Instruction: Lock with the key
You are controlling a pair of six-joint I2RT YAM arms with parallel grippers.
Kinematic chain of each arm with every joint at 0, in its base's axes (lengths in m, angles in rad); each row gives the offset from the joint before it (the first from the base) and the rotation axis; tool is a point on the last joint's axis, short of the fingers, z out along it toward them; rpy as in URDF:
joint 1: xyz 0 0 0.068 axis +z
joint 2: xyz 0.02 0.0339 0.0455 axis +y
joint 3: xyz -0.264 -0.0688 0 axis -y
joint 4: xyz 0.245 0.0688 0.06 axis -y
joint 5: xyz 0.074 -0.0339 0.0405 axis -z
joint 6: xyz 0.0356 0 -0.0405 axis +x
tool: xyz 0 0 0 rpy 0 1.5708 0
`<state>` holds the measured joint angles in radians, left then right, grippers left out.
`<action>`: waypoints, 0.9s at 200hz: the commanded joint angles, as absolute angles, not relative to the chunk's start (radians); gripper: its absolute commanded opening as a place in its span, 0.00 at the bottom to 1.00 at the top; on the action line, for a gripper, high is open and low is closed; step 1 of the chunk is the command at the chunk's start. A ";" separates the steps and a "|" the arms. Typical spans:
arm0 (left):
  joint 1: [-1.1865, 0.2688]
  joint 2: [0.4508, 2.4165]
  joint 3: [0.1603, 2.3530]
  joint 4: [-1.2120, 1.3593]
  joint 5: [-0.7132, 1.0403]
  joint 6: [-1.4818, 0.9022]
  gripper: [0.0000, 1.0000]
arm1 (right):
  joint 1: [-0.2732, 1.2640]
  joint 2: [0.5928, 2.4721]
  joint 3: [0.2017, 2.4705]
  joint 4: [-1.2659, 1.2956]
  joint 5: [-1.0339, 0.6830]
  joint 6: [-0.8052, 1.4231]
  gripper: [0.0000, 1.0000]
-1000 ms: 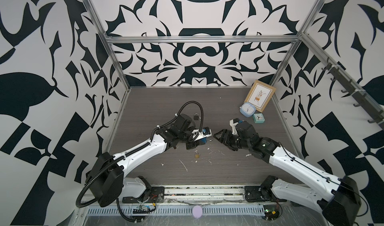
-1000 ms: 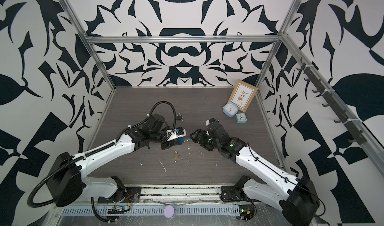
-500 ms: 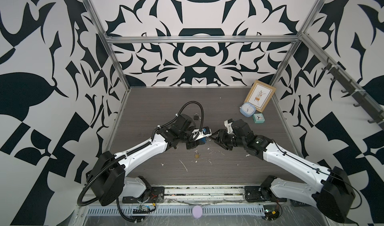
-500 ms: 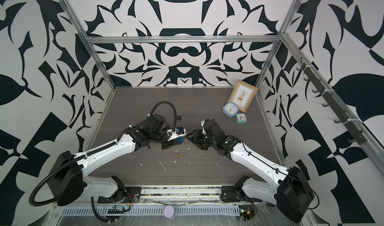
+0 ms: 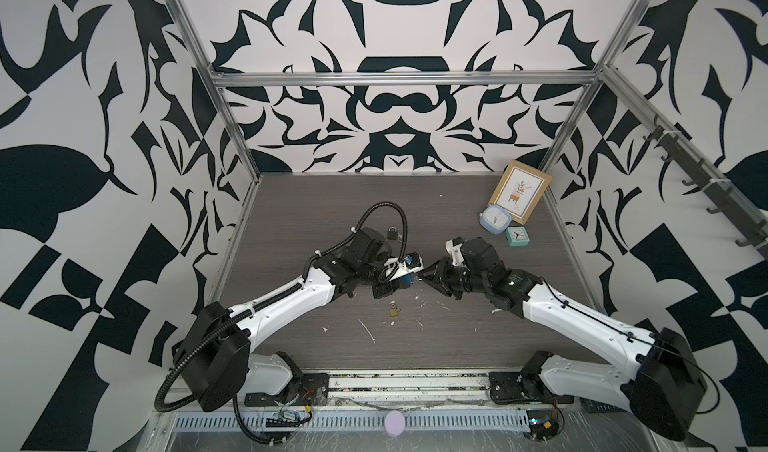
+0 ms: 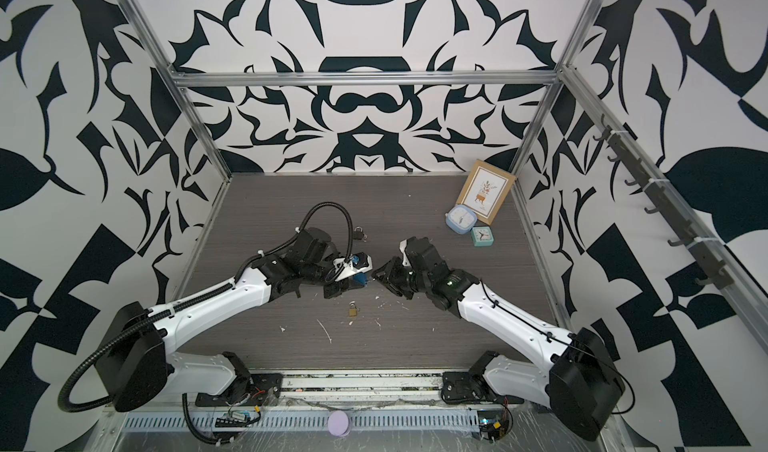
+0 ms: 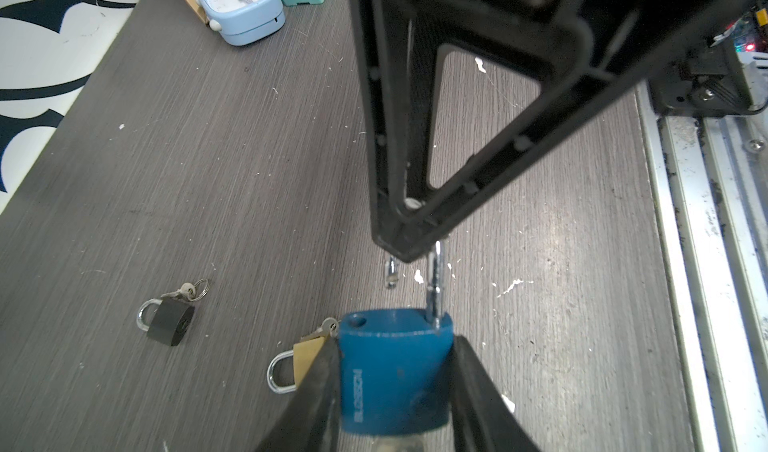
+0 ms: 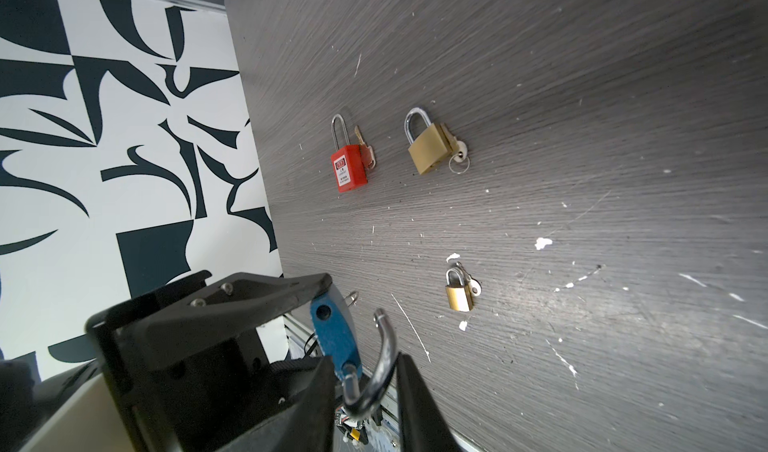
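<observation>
Blue padlock (image 7: pixel 395 371) hangs above the middle of the worktop (image 5: pixel 311 205). Its body is clamped between the two fingers of the left end effector (image 5: pixel 394 280), which is closed on the lock's narrow sides. The shackle (image 8: pixel 384 367) stands open: one leg is seated in the body, while the free end has swung clear of its hole. The right end effector (image 8: pixel 365 367) reaches in from the opposite side. Its fingers sit on either side of the shackle's bend and are closing on it, but do not grip it yet. In both top views the two end effectors meet nose to nose at that spot.

Just toward the front edge from the held lock, a small brass padlock (image 5: pixel 394 311) lies flat on the worktop with a key at its base. A black padlock (image 5: pixel 392 233) with a key on a ring lies toward the back edge, close behind the left wrist.

The right wrist view also shows a red padlock (image 8: pixel 348 167) and a larger brass padlock (image 8: pixel 430 149). They lie side by side with shackles closed and a key against each. Both are under the left arm, the red one closer to the wall.

In the far right corner a picture frame (image 5: pixel 519 190) leans against the wall. A pale blue clock (image 5: pixel 494 218) and a teal clock (image 5: pixel 516 236) sit just in front of it. White flecks are scattered over the front half of the worktop.
</observation>
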<state>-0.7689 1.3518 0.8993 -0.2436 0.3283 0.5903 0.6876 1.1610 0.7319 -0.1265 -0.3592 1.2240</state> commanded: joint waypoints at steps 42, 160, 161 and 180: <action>-0.775 1.358 0.930 -0.216 0.347 0.583 0.00 | 0.685 1.171 0.748 -0.075 -0.383 1.150 0.10; -0.778 1.353 0.913 -0.177 0.365 0.577 0.00 | 0.683 1.086 0.675 0.005 -0.461 0.726 0.00; -0.778 1.353 0.913 -0.176 0.364 0.577 0.00 | 0.685 1.085 0.675 0.006 -0.462 0.724 0.00; -0.778 1.347 0.908 -0.158 0.363 0.577 0.00 | 0.685 1.078 0.664 0.015 -0.503 0.705 0.00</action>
